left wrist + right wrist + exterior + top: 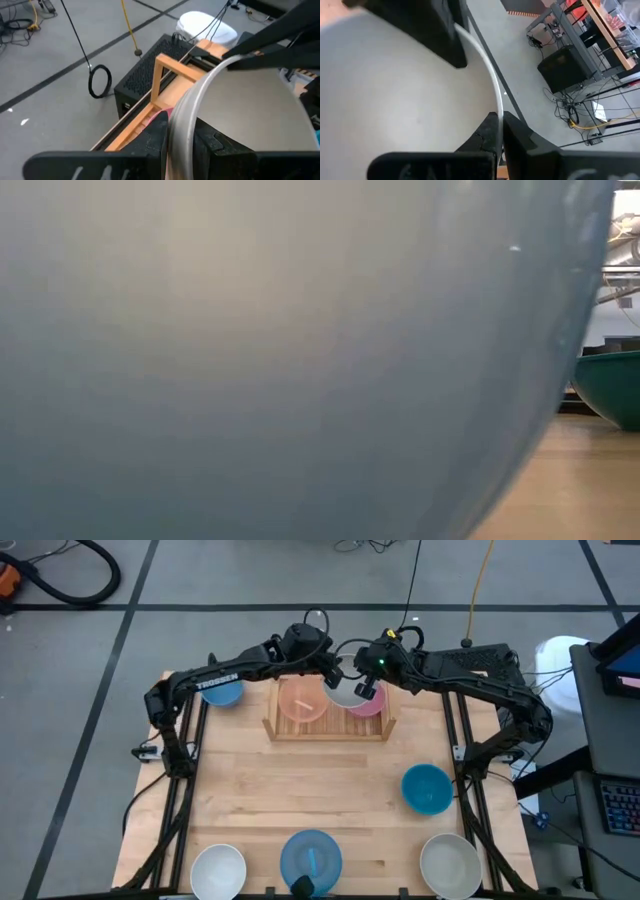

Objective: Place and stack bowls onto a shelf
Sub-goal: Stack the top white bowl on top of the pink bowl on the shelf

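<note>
The grey bowl (347,690) hangs over the back edge of the shelf (330,730), between the peach bowl (301,701) and the pink bowl (367,704) that sit inside the shelf. You see only the right gripper pinching this one bowl. The left gripper (332,671) reaches in from the shelf's left side; in the left wrist view its fingers (155,137) are parted around the bowl's rim (182,125), one on each face of the wall. The right gripper (366,688) reaches in from the shelf's right side and clamps the opposite part of the rim, as the right wrist view shows with the fingers (485,135) closed on the thin white edge (492,95).

Left of the shelf, a blue bowl (222,691) sits partly under the left arm. In front of the shelf and to its right, a teal bowl (427,788) rests on the table (300,790). Well in front of the shelf, along the near table edge, you find a white bowl (218,871), a light blue bowl (310,860) and a beige bowl (450,865). The light blue bowl fills almost the whole low view (280,360).
</note>
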